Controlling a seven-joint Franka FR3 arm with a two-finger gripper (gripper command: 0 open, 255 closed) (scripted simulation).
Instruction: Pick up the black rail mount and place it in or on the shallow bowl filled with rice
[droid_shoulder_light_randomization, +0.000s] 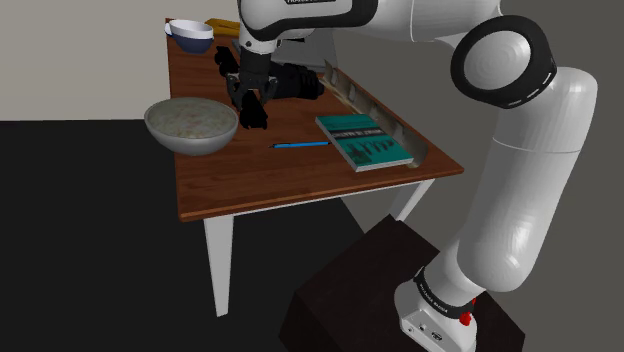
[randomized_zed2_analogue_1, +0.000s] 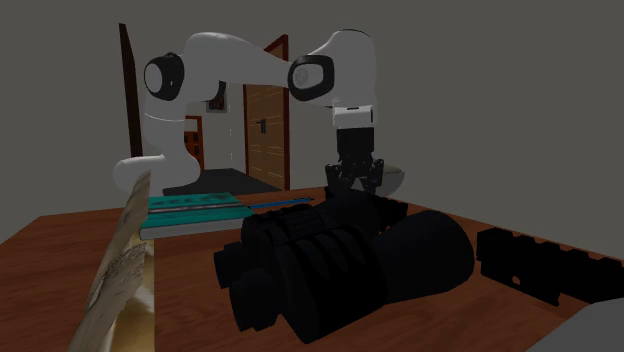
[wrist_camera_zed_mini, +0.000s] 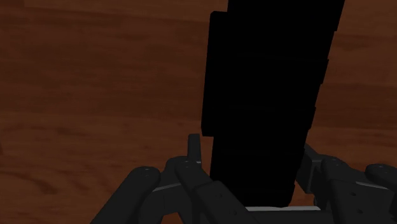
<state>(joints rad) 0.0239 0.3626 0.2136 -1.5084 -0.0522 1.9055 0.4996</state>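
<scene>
The fingers (wrist_camera_zed_mini: 194, 151) are open on either side of the mount (wrist_camera_zed_mini: 267, 95), which still lies on the table (droid_shoulder_light_randomization: 300, 178), just beside the bowl (droid_shoulder_light_randomization: 190, 142). The grab is not done yet. The mount is yet to be put on the rice (droid_shoulder_light_randomization: 188, 118). Its long side is laid flat, crossways to the fingers.

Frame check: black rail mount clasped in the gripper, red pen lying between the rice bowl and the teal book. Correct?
Not quite: the shoulder view shows the pen is blue, not red. It does lie between the rice bowl and the teal book, but the black rail mount is not yet clasped in the gripper.
</scene>
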